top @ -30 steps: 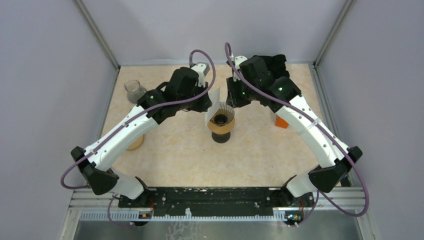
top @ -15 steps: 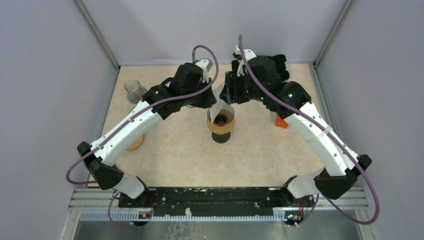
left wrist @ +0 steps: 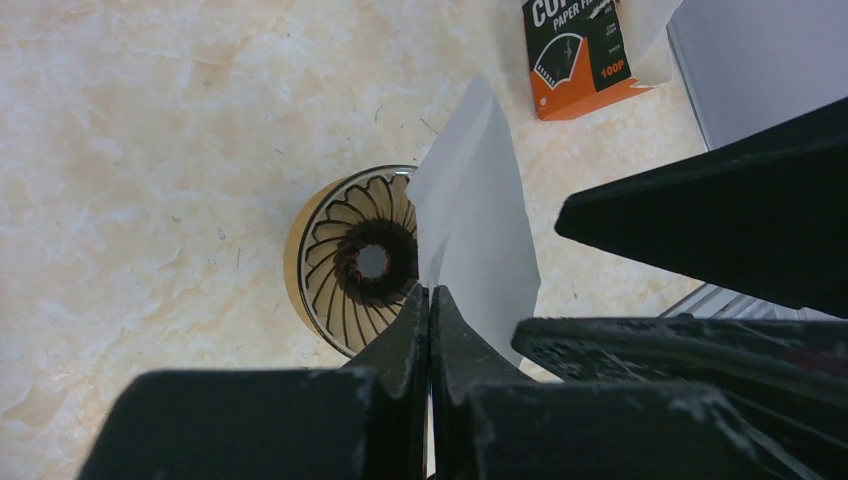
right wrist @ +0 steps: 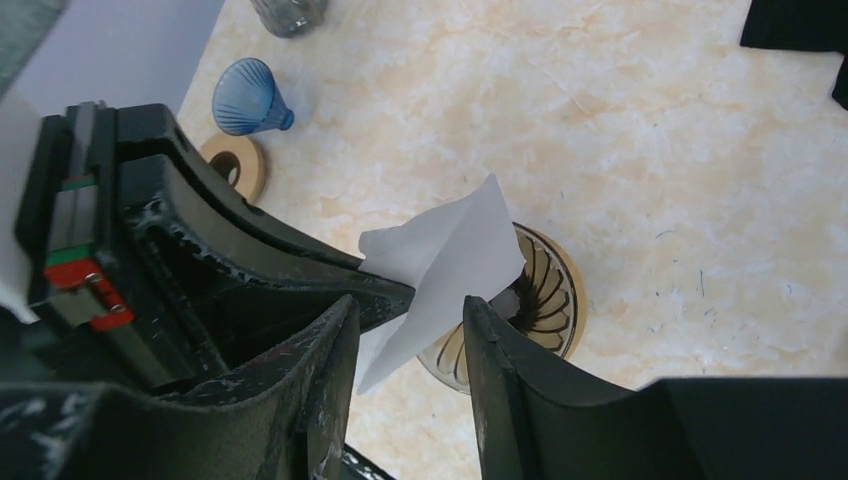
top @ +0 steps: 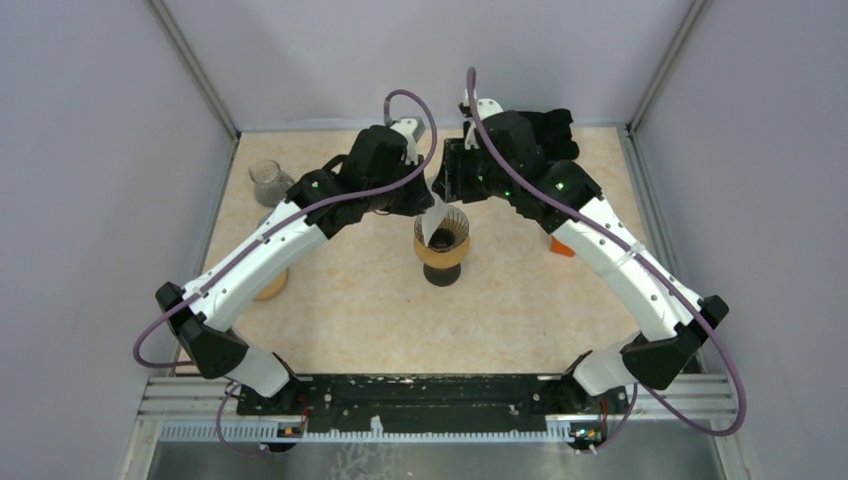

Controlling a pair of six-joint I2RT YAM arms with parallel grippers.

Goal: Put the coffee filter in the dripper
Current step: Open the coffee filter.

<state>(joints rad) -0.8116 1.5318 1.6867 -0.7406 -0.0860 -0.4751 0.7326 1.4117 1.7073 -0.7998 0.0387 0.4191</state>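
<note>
The white paper coffee filter (top: 434, 217) hangs folded just above the far-left rim of the dripper (top: 443, 240), a clear ribbed cone on a tan ring and dark base. My left gripper (left wrist: 429, 296) is shut on the filter's (left wrist: 470, 225) edge, over the dripper (left wrist: 345, 262). My right gripper (right wrist: 410, 305) is open, its fingers either side of the filter's (right wrist: 450, 262) upper part without touching it, above the dripper (right wrist: 545, 290).
An orange filter box (top: 563, 244) lies right of the dripper, also in the left wrist view (left wrist: 578, 52). A glass jar (top: 269, 181) stands at back left. A blue cone dripper (right wrist: 246, 97) and a tan ring (right wrist: 236, 162) sit left.
Both grippers moved together towards the dripper's far side; the filter moved slightly right, still over the dripper's rim. The right arm then shifted slightly left.
</note>
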